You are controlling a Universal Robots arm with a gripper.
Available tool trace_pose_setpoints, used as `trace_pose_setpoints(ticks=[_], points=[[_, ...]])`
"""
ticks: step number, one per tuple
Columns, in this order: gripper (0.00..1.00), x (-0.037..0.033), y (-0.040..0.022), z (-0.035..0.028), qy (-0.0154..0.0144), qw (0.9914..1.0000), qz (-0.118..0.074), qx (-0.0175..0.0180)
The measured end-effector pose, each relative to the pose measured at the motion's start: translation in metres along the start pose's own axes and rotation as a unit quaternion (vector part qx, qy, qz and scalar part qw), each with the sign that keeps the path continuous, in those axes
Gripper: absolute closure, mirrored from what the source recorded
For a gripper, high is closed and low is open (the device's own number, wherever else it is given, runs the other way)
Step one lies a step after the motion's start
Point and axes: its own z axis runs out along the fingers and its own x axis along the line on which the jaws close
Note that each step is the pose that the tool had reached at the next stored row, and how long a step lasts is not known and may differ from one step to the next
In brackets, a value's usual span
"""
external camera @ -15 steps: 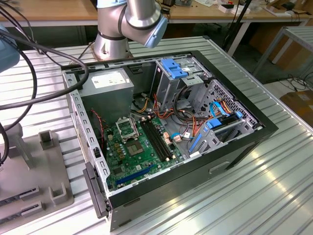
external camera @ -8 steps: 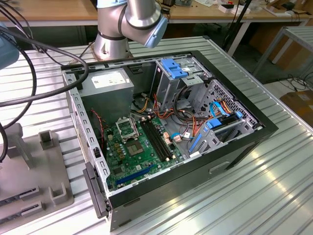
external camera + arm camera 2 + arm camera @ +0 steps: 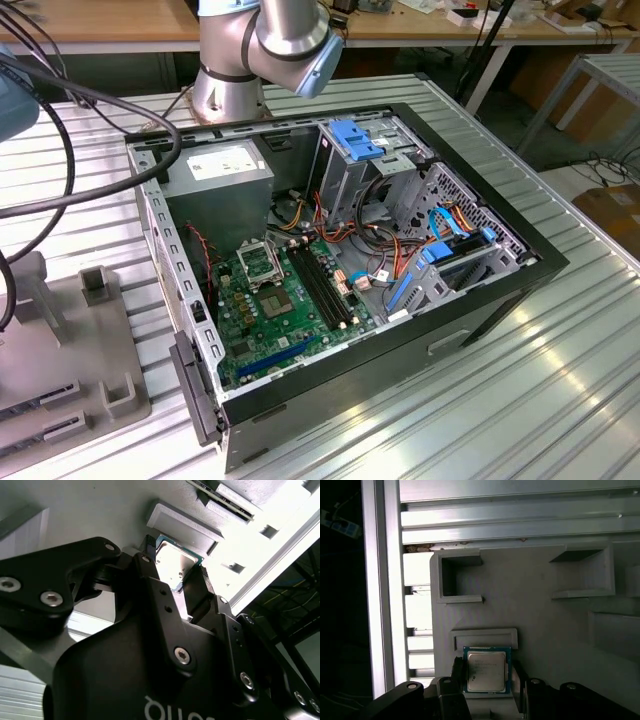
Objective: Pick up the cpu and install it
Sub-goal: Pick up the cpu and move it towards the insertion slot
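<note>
In both wrist views the cpu (image 3: 486,670) (image 3: 175,566), a small square chip with a silver-grey top and a green border, lies flat on a grey fixture plate (image 3: 540,610), right beside a raised ridge (image 3: 485,639). My gripper (image 3: 488,674) (image 3: 173,569) straddles it, one black finger (image 3: 459,672) against each opposite edge of the chip, so it is shut on the cpu. The exterior view shows the open computer case (image 3: 340,270) with the green motherboard (image 3: 290,315) and its silver-framed socket (image 3: 262,262).
The grey fixture (image 3: 60,350) with raised blocks sits at the exterior view's left, beside the case. Cables (image 3: 60,130) hang over that side. The arm's base (image 3: 235,70) stands behind the case. Inside the case are a power supply (image 3: 225,170), drive cages and wire bundles.
</note>
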Motion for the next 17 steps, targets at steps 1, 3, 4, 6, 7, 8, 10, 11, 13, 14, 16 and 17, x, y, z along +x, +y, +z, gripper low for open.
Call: trace_pose_setpoints(ticks=[1,3,4,6,7,8,10,11,13,14,16,17], points=[[0.53,0.0001,0.0000,-0.0007,0.0000,1.00000,-0.001,0.0000],[0.53,0.0001,0.0001,-0.0024,0.0000,1.00000,-0.003,0.0001],[0.53,0.0002,0.0002,-0.0038,0.0000,0.99999,-0.004,0.0001],[0.53,0.0004,0.0003,-0.0072,0.0001,0.99998,-0.006,0.0002],[0.53,0.0004,0.0003,-0.0083,0.0002,0.99997,-0.008,0.0003],[0.53,0.0005,0.0004,-0.0092,0.0002,0.99995,-0.010,0.0004],[0.53,0.0005,0.0004,-0.0111,0.0004,0.99991,-0.014,0.0006],[0.53,0.0005,0.0005,-0.0126,0.0005,0.99985,-0.017,0.0007],[0.53,0.0005,0.0006,-0.0142,0.0007,0.99975,-0.022,0.0009],[0.53,0.0005,0.0006,-0.0149,0.0008,0.99967,-0.026,0.0009],[0.53,0.0004,0.0006,-0.0161,0.0012,0.99943,-0.034,0.0013],[0.53,0.0004,0.0007,-0.0173,0.0014,0.99925,-0.039,0.0016]])
